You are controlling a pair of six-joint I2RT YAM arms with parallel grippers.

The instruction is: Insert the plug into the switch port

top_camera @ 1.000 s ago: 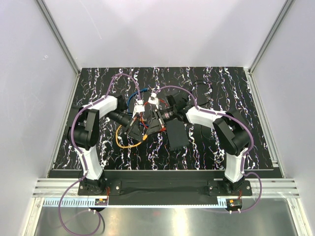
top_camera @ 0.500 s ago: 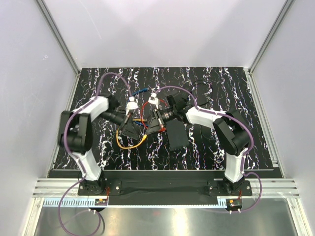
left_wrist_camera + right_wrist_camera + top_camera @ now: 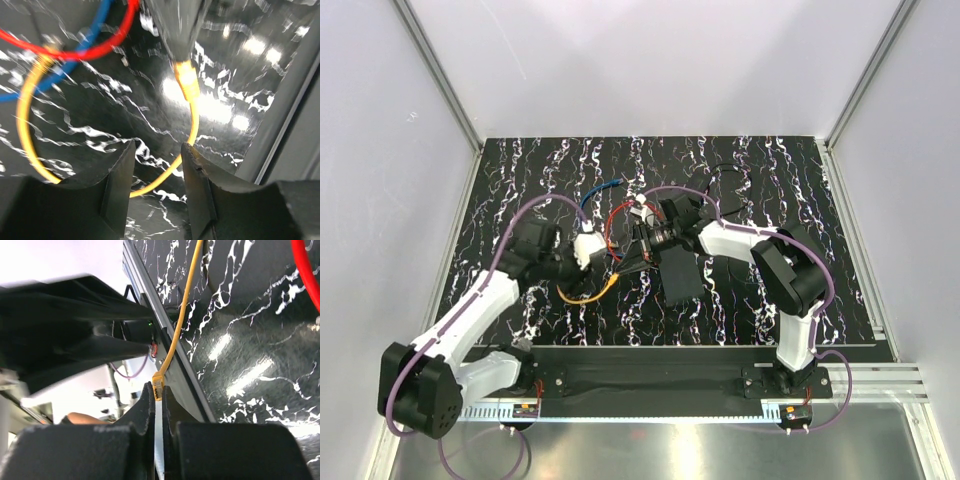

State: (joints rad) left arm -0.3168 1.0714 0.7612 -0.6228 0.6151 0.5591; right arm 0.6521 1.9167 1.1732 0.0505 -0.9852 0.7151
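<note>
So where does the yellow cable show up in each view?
Top external: yellow cable loops just left of picture centre.
Left wrist: yellow cable curves down from upper centre, past the open left fingers.
Right wrist: yellow cable runs from the top edge into the shut right fingers.
Shared landmark: red cable, seen in all three.

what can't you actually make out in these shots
Switch port: top view, too small and dark on the edge of the black box; outside both wrist views.
Yellow plug tip: right wrist view, buried between the shut jaws of the right gripper.
Yellow cable detail: left wrist view, motion blur.
</note>
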